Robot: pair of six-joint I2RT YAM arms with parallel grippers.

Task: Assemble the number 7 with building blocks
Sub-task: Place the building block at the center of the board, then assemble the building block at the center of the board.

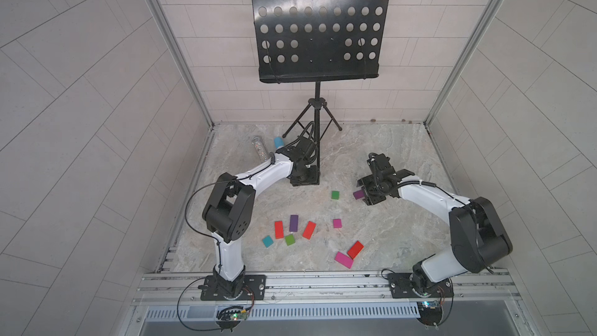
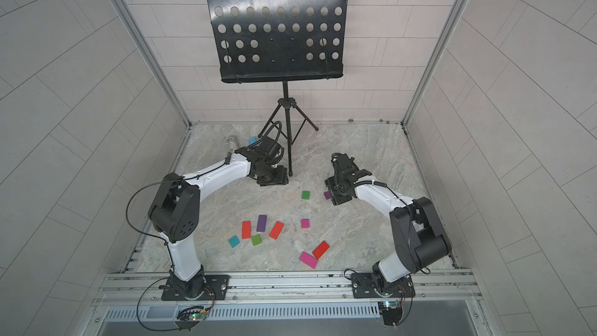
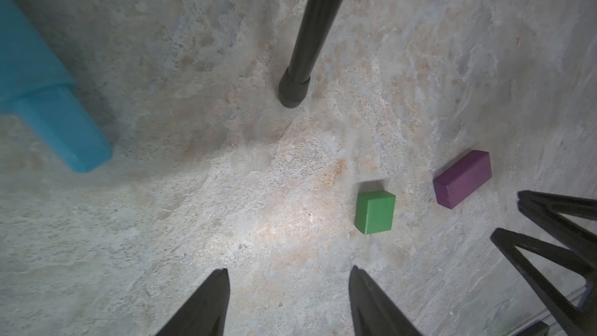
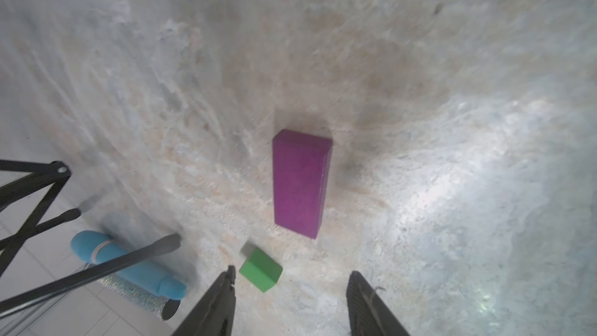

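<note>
Right wrist view: your right gripper (image 4: pixel 292 271) hangs over the table (image 4: pixel 452 156) with its jaws apart and nothing between them. The long purple block (image 4: pixel 300 185) lies flat on the table just ahead of the fingertips, touching neither. The green square block (image 4: pixel 261 273) sits near it, with a clear gap between the two. Your left gripper (image 3: pixel 289 269) hovers beside the pole of the music stand (image 1: pixel 318 156), its jaws also parted and empty. In both top views the other loose blocks (image 1: pixel 293 223) lie scattered nearer the arm bases, well apart from this pair. Finding: the work appears to be at an early placing step. No figure 7 can be read yet, and only two pieces lie in what looks to be the build area, unjoined. Recommendation: lift the right arm straight clear so you do not nudge the purple block, then fetch the next piece from the loose blocks and set it flush against a placed one.
</note>
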